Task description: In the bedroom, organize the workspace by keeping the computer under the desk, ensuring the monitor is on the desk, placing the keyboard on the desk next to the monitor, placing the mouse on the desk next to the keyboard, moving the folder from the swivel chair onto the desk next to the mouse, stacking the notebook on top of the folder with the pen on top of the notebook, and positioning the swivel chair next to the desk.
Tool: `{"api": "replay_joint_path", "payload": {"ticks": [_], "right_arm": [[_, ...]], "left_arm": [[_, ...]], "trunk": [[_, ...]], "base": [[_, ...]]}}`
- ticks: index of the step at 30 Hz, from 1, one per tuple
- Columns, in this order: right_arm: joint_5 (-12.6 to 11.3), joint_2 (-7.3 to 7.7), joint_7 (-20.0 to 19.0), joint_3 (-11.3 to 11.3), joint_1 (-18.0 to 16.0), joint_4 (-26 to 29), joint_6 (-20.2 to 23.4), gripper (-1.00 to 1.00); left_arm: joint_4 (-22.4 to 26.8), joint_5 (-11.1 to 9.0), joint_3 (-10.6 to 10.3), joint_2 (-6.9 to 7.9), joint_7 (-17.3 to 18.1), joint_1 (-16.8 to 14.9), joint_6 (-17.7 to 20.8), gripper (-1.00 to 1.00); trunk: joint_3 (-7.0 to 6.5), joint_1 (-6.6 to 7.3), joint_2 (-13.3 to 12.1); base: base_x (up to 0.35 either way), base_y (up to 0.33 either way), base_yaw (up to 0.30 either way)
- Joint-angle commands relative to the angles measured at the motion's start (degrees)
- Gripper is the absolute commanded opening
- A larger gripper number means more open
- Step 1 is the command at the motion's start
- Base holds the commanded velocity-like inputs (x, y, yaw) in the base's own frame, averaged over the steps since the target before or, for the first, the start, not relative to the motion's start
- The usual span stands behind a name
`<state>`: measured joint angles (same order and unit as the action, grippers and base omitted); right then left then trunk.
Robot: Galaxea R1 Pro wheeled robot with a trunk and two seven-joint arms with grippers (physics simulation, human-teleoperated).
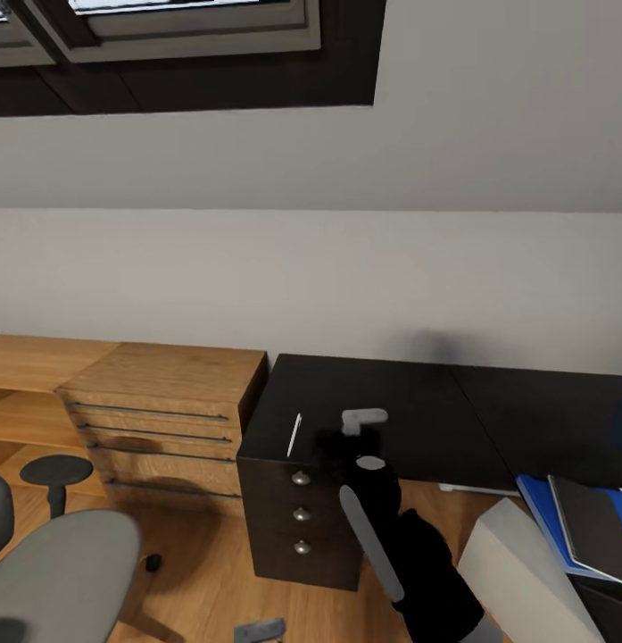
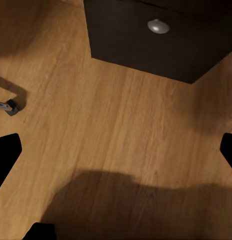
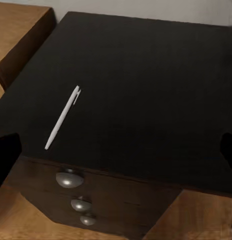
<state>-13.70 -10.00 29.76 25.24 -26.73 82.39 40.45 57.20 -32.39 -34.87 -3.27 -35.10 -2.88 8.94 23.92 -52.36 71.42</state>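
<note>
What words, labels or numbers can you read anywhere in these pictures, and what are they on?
None: no readable text appears in any view.
The pen on the desk is plain white, with no print visible.
The drawer knobs are bare silver.
The blue folder and the dark notebook lying on it show no lettering.
The wooden drawer unit carries only plain handles.

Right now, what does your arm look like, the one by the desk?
It's mostly black and chunky, with a long light grey panel down its side. Near the end sits a pale grey bracket, above the right gripper. In the right wrist view its fingers look plain black, without markings or cables.
</note>
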Motion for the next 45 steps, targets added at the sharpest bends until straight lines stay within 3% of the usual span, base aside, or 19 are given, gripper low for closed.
{"api": "replay_joint_path", "payload": {"ticks": [1,2,4,5,9,14,16,17,21,28,45], "right_arm": [[-0.85,0.0,0.95,-0.42,-1.76,-1.4,1.54,1.0],[-1.15,0.0,1.44,-1.45,-4.11,-3.59,3.28,1.0],[-1.51,0.0,1.9,-3.57,-6.14,-5.63,3.77,1.0],[-1.68,0.0,2.1,-4.76,-6.88,-6.5,2.97,1.0],[-1.83,0.0,2.65,-6.63,-6.9,-7.96,0.34,1.0],[-1.96,0.0,2.78,-7.03,-5.7,-8.24,-0.42,1.0],[-2.04,0.0,2.82,-7.08,-5.48,-7.43,-0.4,1.0],[-2.31,0.0,2.84,-7.11,-5.35,-5.93,-0.29,1.0],[-2.42,0.0,2.85,-7.12,-5.26,-5.06,-0.23,1.0],[-2.41,0.0,2.78,-6.9,-3.84,-3.42,3.08,1.0],[-2.45,0.0,2.26,-6.59,-3.75,-6.32,2.07,1.0]], "left_arm": [[2.8,-0.31,0.99,0.03,-0.46,-0.03,2.82,1.0],[7.03,-0.36,3.37,0.01,-0.54,-0.06,7.1,1.0],[10.5,-0.45,6.27,-0.07,-0.5,-0.07,10.88,1.0],[14.18,-0.53,9.96,-0.45,-0.41,-0.09,15.18,1.0],[17.93,-0.38,13.28,-1.75,-0.38,-0.1,18.97,1.0],[18.6,-0.26,14.07,-1.28,-0.41,-0.1,19.76,1.0],[18.39,-0.39,14.19,0.04,-0.36,-0.1,19.87,1.0],[17.76,-0.55,14.26,1.68,-0.33,-0.1,19.93,1.0],[17.53,-0.58,14.29,2.49,-0.38,-0.1,19.91,1.0],[18.95,-0.59,14.35,3.06,-0.39,-0.1,19.97,1.0],[19.12,-0.29,13.95,2.96,-0.25,-0.1,19.88,1.0]], "trunk": [[-0.11,0.23,-0.37],[-0.28,0.44,-0.77],[-0.64,0.88,-1.57],[-0.82,1.1,-1.97],[-1.54,1.98,-3.58],[-2.44,3.08,-5.58],[-2.8,3.52,-6.38],[-2.98,3.74,-6.79],[-3.52,4.4,-7.99],[-3.47,4.4,-7.99],[-2.52,4.4,-7.99]], "base": [[0.0,0.0,0.0],[0.0,0.0,0.0],[0.0,0.0,0.0],[0.0,0.0,0.0],[0.0,0.0,0.0],[0.0,0.0,0.0],[0.0,0.0,0.0],[0.0,0.0,0.0],[0.0,0.0,0.0],[0.0,0.0,0.014],[0.131,0.03,0.137]]}}
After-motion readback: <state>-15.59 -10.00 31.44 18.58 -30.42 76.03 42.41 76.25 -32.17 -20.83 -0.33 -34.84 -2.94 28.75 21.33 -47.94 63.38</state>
